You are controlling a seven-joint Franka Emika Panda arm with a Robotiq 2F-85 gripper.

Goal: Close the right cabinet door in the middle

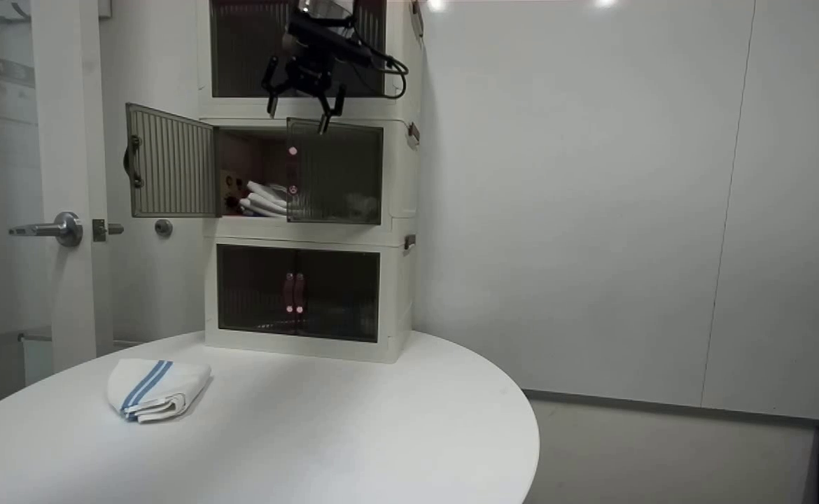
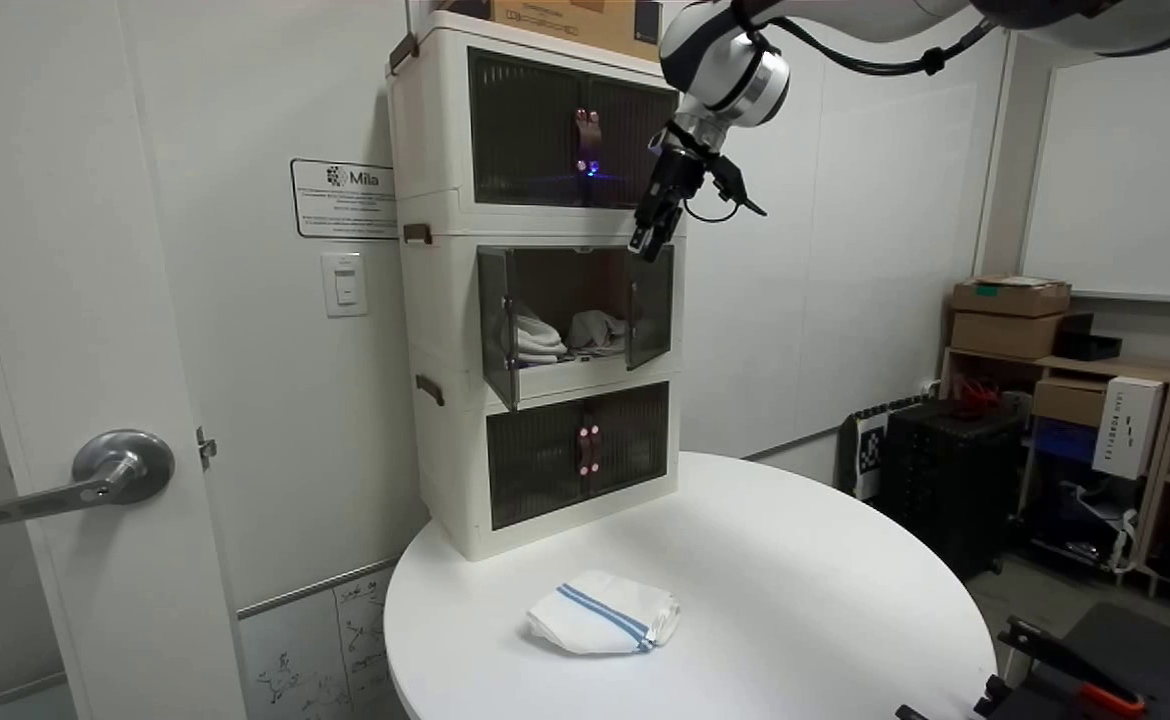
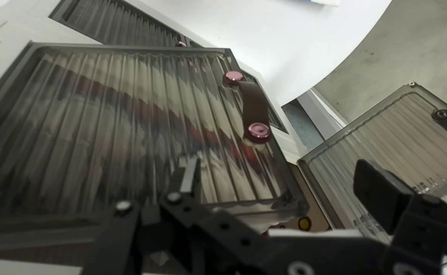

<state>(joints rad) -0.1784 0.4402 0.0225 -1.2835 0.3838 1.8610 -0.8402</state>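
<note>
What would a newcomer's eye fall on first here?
Probably the middle cabinet, its left door swung wide and its right door ajar. Next, the open gripper, hanging near the right door's top. Below, a folded towel with blue stripes lies on the white table.

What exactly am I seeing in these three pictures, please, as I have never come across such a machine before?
This is a single robot arm ending in a gripper, a sort of two-fingered hand. Two pictures come from cameras standing outside the robot; the close-up is the wrist view, taken from the arm itself, so the dark fingers loom large.

On the round white table lie a folded white cloth with blue stripes and, behind it, a stack of cabinets. In the middle tier, the right cabinet door is partly open and the left door wide open; white fabric shows inside.

The gripper's fingers are spread apart, and nothing appears to be held.
</note>
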